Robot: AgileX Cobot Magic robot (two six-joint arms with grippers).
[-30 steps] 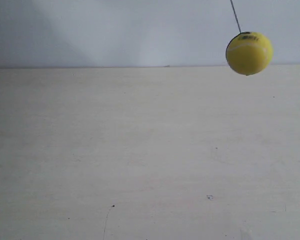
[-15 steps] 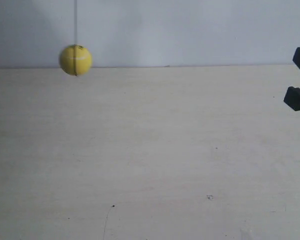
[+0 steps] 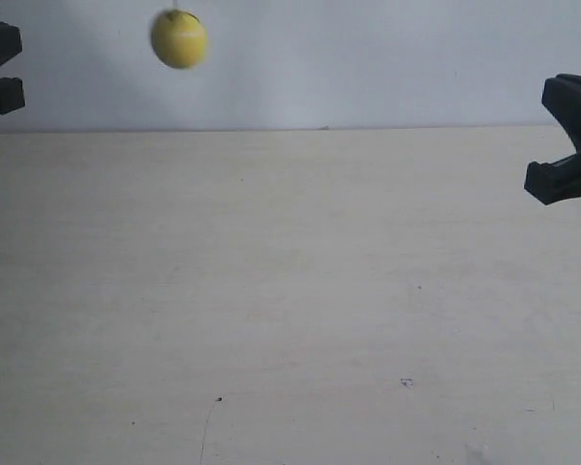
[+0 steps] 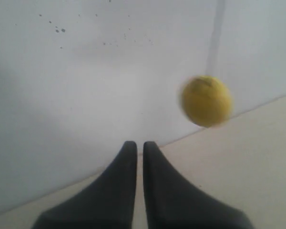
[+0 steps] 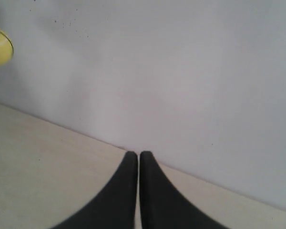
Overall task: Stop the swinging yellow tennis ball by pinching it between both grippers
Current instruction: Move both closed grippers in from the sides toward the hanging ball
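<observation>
Swung higher, yellow tennis ball [image 3: 179, 39] hangs near left hand [image 4: 139, 143], far from right hand [image 5: 136, 153]; both pressed together.

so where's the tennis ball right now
Upper left of the exterior view: the yellow tennis ball is in mid-air before the wall, near the end effector at that view's left.

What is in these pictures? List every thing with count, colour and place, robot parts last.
tennis ball: one, yellow, in the air before the wall, toward the exterior view's left, touching nothing.
table: one, pale cream, filling the lower part of the exterior view.
wall: one, whitish, behind the table.
left end effector: one, black, jaws almost together, holding nothing, the ball ahead of it.
right end effector: one, black, jaws almost together, holding nothing, the ball small at its view's edge.
</observation>
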